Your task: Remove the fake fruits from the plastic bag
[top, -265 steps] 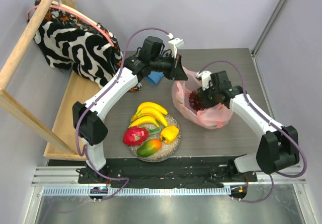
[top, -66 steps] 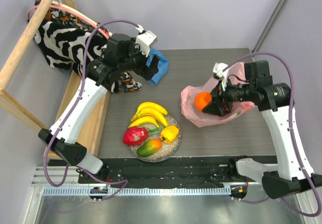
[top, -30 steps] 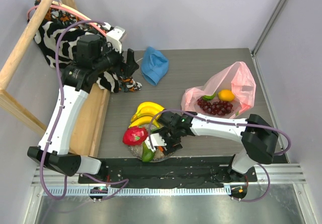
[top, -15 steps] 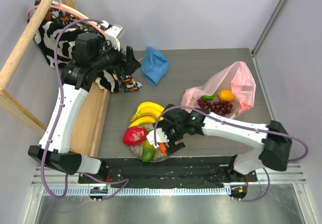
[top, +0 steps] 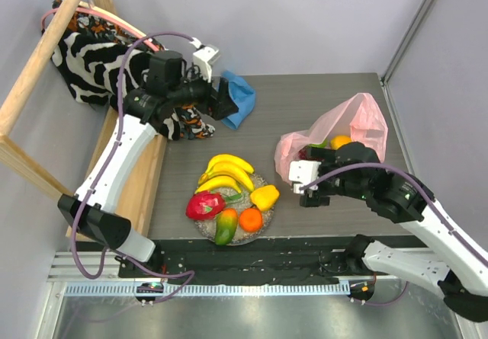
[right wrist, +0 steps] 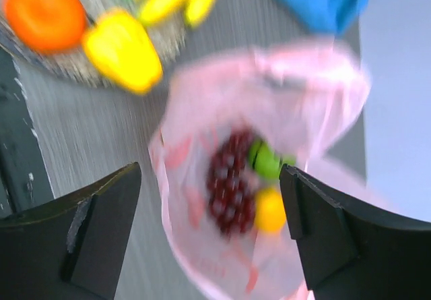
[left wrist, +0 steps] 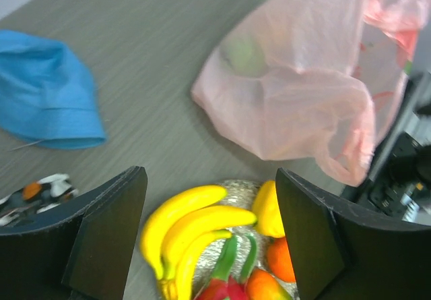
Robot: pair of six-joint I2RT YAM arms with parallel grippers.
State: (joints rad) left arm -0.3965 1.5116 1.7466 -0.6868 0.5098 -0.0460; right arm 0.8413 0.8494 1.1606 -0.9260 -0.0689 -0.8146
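The pink plastic bag (top: pixel 360 118) lies at the right of the table, its mouth toward the arms. In it I see dark grapes (right wrist: pixel 232 182), a green pepper (right wrist: pixel 266 160) and a lemon (right wrist: pixel 269 209). A plate (top: pixel 258 179) holds bananas (top: pixel 226 171), dragon fruit (top: pixel 204 204), mango (top: pixel 226 225), orange (top: pixel 250 219) and yellow pepper (top: pixel 264 196). My right gripper (top: pixel 309 189) hangs open and empty over the front left edge of the bag, looking down into it (right wrist: pixel 210 172). Open and empty too, my left gripper (top: pixel 231 101) hovers high by the blue cloth (top: pixel 240 99).
Black-and-white patterned fabric (top: pixel 107 68) hangs over a wooden frame (top: pixel 30 72) at the far left. Enclosure walls stand behind and to the right of the table. The right arm's elbow (top: pixel 396 194) reaches over the front right corner.
My right gripper let go of the orange on the plate and pulled back right to the bag. My left arm swung right, over the blue cloth.
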